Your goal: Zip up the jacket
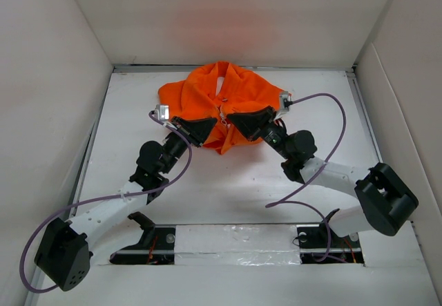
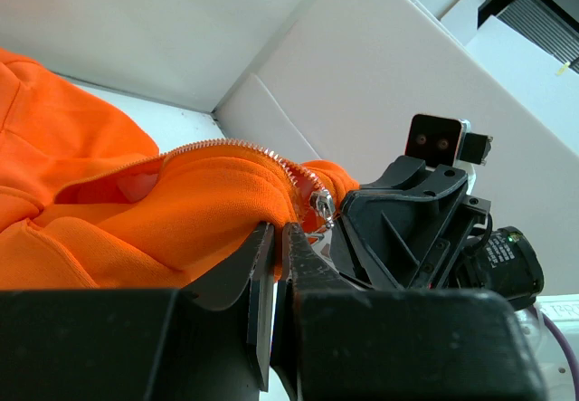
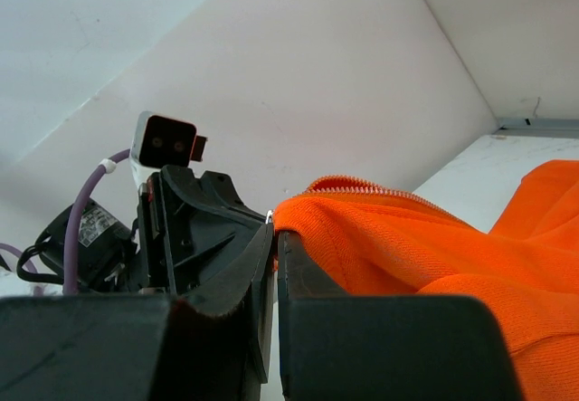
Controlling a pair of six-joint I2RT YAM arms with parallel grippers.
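Note:
The bright orange jacket (image 1: 224, 99) lies bunched at the back middle of the table, with its zipper running down the front. My left gripper (image 1: 211, 128) and right gripper (image 1: 232, 121) meet tip to tip at the jacket's near hem. In the left wrist view the left gripper (image 2: 279, 231) is shut on the jacket's (image 2: 181, 206) edge just below the silvery zipper slider (image 2: 321, 206). In the right wrist view the right gripper (image 3: 274, 231) is shut on the other front edge of the jacket (image 3: 407, 238), beside the zipper teeth (image 3: 362, 186).
White walls enclose the table (image 1: 228, 188) on the left, back and right. A purple cable (image 1: 331, 123) loops from each wrist. The right gripper's body (image 2: 407, 229) fills the space just beyond the left fingers.

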